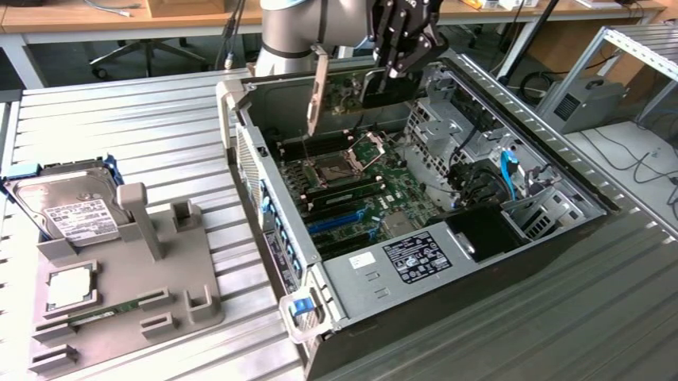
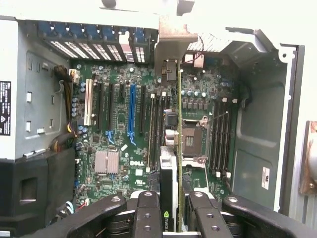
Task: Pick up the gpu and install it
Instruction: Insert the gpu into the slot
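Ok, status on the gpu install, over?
Gripper shut on gpu. Held edge-on over motherboard, not seated. Nothing visible between them.

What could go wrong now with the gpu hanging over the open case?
The gpu, clamped in the end effector, looks offset from the blue slot and nearer the CPU socket; lowering here might hit it. Its bracket could also snag on the rear wall.

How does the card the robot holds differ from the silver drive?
The card stands on edge in the gripper over the open computer case; the drive stands label-out in the grey stand. The card is thin and dark with a metal bracket; the drive is thicker and silver. Both are rectangular.
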### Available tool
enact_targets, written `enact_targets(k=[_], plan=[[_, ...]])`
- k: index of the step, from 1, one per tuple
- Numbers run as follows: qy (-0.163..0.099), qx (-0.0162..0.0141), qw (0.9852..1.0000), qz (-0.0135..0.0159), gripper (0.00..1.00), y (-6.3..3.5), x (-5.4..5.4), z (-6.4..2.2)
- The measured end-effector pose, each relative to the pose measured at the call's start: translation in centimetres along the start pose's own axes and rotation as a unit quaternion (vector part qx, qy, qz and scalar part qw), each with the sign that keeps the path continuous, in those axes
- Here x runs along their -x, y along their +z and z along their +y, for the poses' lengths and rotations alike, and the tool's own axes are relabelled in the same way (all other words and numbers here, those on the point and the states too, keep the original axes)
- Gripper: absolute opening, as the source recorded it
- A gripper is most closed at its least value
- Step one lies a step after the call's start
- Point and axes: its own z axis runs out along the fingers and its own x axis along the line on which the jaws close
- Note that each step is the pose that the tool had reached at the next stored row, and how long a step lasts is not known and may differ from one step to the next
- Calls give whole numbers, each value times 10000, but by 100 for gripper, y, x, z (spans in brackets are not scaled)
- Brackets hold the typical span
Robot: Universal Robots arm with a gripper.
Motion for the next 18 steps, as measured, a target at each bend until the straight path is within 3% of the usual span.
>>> enact_targets(k=[8, 18], plan=[[0, 0, 10000, -1, 27, 1, -9, 18], [1, 0, 10000, -3, 27, -1, -99, 24]])
